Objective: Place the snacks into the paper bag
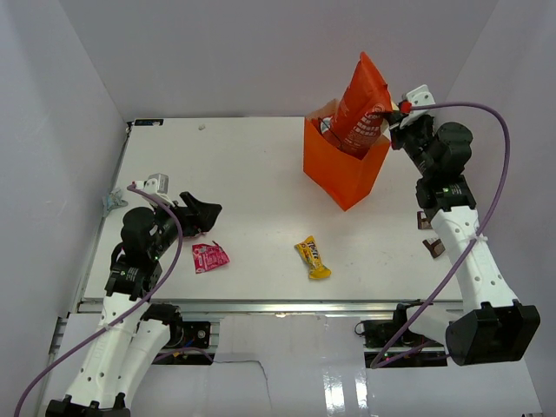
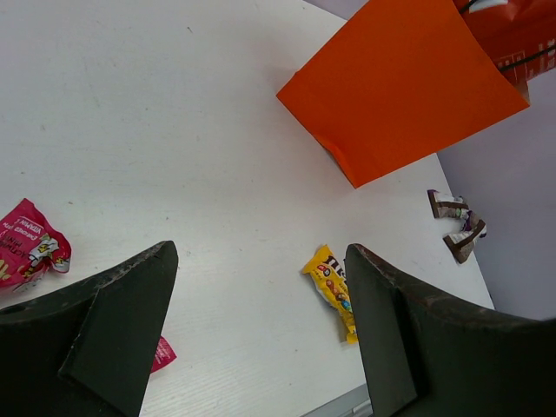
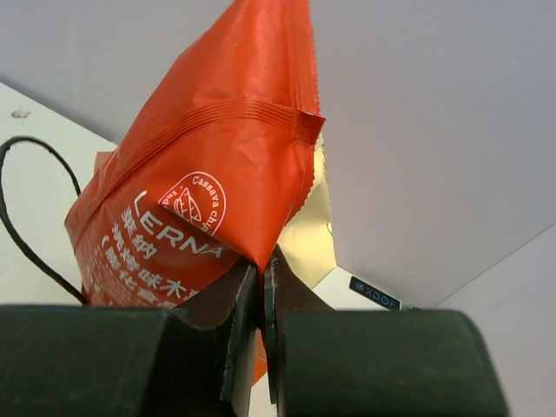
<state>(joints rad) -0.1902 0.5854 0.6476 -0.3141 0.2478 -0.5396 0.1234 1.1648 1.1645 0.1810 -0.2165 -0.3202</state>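
A white bench (image 1: 252, 165) was enclosed by pale walls in the top view. The orange paper bag (image 1: 340, 169) was stood upright at the far right, with the red-orange chip bag (image 1: 359, 100) set partly inside it, top protruding. The right end effector (image 1: 395, 117) was held against the chip bag. The left end effector (image 1: 204, 213) was poised near a pink packet (image 1: 208, 257). The yellow candy wrapper (image 1: 313, 258) was laid mid-bench, well apart from the paper bag.

In the left wrist view, the fingers (image 2: 113, 330) were seen spread wide, with nothing between them. A pink scrap (image 2: 161, 352) beside one finger was possibly a second packet.

In the right wrist view, the right end effector was seen pinched on the chip bag's lower edge.
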